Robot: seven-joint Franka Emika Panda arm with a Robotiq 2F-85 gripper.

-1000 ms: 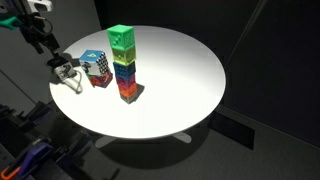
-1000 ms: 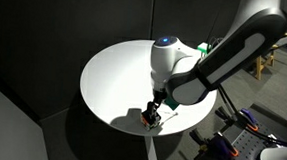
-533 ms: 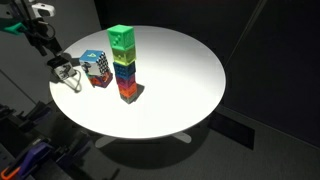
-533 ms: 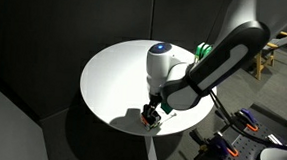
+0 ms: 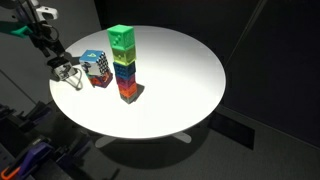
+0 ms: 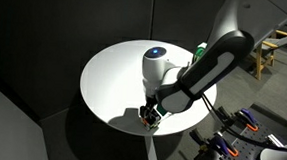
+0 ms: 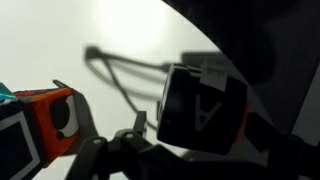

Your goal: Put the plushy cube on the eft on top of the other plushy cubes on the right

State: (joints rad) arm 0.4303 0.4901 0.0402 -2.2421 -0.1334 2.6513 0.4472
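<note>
The gripper (image 5: 68,76) is over the rim of the worktop (image 5: 185,70), with its open fingers still above the plushy cube (image 7: 200,108). In the wrist view the cube fills the space just ahead of the dark finger bases. The pads are not yet pressing it, and it still sits on the worktop.

The cube is just beside the other plushy cubes (image 5: 96,67), on the side of them away from the tower (image 5: 123,62). I judge that the gripper comes down open over it so that a soft body can be squeezed across its middle and lifted without rolling. The lift and the carry onto the blue top of the other plushy cubes are not yet done. The fingers work close to those cubes, so a nudge could shift them.

The cube's dark face toward the wrist camera carries one large pale letter "A", tilted. A red face at the left of that view, seemingly of the other plushy cubes, bears a round mark I cannot read. No brand is legible.
</note>
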